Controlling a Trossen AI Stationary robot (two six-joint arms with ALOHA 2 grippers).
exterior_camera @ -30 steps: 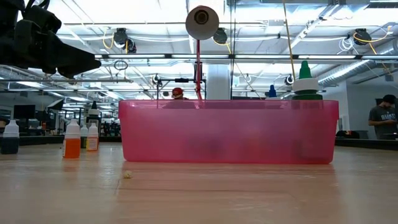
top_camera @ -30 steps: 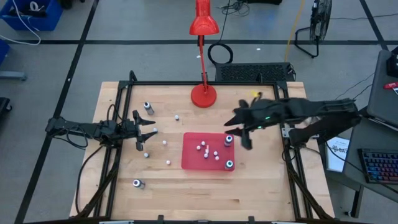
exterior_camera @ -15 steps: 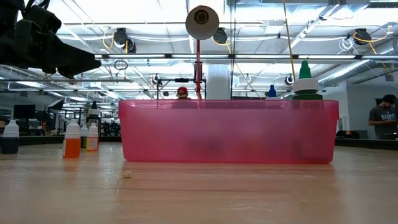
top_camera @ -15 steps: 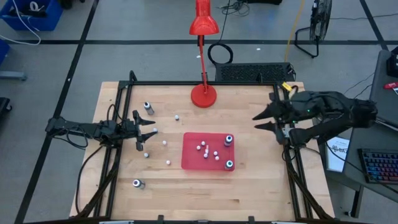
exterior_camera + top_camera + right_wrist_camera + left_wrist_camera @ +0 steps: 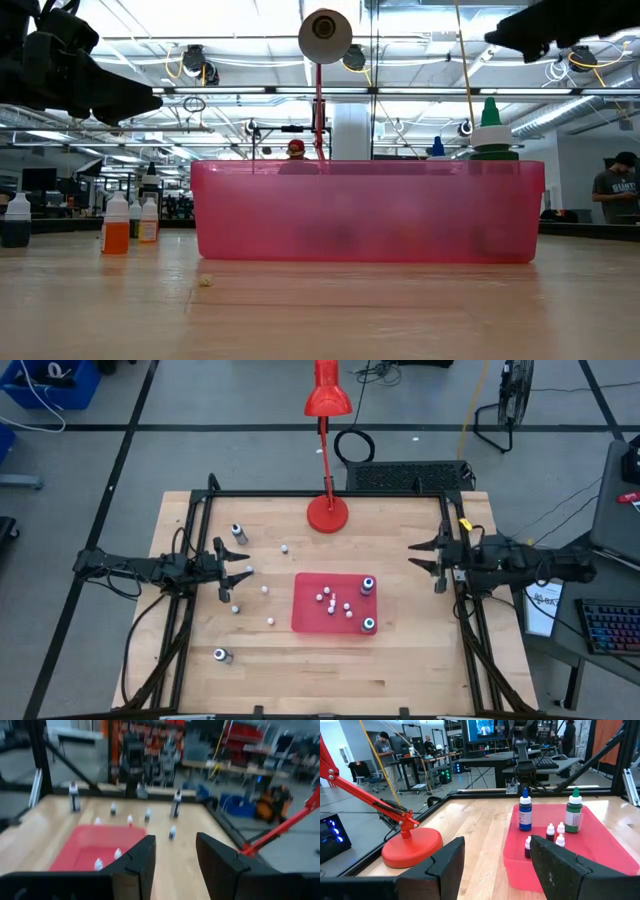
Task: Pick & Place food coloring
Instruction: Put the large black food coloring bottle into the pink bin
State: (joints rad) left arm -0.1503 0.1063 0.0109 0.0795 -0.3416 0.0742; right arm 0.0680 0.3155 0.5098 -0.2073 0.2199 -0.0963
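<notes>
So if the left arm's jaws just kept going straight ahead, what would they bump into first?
Probably the right arm. The left gripper hangs empty above the table, jaws open, pointing across at it. The lamp base sits off to one side of that line. Height is hard to judge.

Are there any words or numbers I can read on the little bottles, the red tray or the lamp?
No text can be read anywhere in these pictures.
Blue bottle and green bottle: labels too small to read.
Tiny white bottles: too small to tell.
Red tray: plain, no writing shows.
Red lamp: no writing shows.
Monitor in the room behind: too blurred to read.
</notes>
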